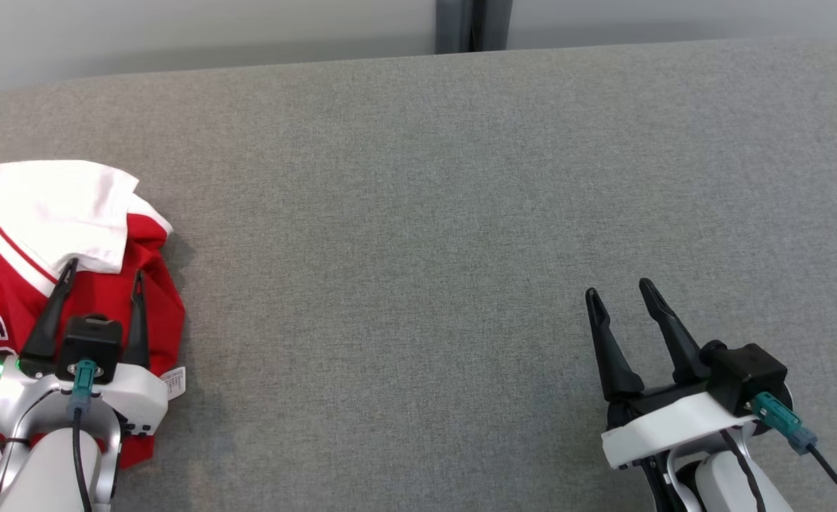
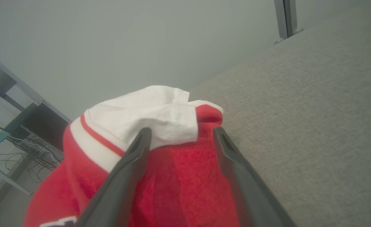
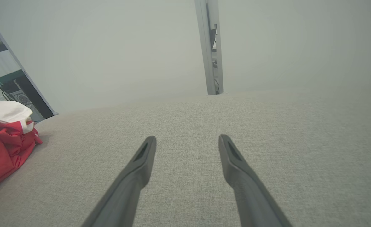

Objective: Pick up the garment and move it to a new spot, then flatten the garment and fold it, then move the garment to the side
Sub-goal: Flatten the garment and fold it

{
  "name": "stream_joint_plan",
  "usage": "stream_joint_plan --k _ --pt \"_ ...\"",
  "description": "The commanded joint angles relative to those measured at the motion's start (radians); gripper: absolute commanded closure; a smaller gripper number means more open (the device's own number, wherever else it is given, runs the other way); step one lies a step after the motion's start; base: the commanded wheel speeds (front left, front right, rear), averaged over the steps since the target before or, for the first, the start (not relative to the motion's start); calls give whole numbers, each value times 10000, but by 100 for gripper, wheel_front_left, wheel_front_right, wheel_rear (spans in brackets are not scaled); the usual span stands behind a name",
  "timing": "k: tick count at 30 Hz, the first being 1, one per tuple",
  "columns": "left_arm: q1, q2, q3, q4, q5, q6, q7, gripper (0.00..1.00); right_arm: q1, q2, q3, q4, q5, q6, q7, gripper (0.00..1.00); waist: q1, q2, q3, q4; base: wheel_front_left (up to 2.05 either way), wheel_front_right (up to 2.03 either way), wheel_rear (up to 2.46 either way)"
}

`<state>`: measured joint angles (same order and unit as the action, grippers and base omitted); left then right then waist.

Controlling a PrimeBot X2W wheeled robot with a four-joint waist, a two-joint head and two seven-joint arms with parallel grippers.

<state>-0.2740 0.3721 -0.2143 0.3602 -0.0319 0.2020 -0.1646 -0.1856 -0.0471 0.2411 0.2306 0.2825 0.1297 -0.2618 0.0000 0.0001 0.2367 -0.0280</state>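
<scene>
Garment (image 1: 55,213), a red-and-white jersey, lies bunched at surface (image 1: 418,213) left edge. Left gripper (image 1: 104,270) spread over it, gripping nothing; right gripper (image 1: 619,288) spread, well apart. Judged soft, light, floppy; pinch a thick fold

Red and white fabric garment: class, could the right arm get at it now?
Probably, though awkwardly: nothing stands between the right end effector and the red and white garment, but the open left end effector is over it.

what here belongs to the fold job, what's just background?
Job: garment; left tool, open, over the garment; right tool, open; table.
Background: post; cables.
</scene>
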Motion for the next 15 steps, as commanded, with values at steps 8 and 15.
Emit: stream_joint_plan --k 8,15 --pt "-472 188 123 308 -79 163 57 100 -36 -66 2 -86 115 19 -46 0 0 -1 68 -317 0 0 0" --pt "-455 155 450 -118 -527 260 -208 100 34 -64 -39 -48 105 19 -46 0 0 -1 64 -371 0 0 0"
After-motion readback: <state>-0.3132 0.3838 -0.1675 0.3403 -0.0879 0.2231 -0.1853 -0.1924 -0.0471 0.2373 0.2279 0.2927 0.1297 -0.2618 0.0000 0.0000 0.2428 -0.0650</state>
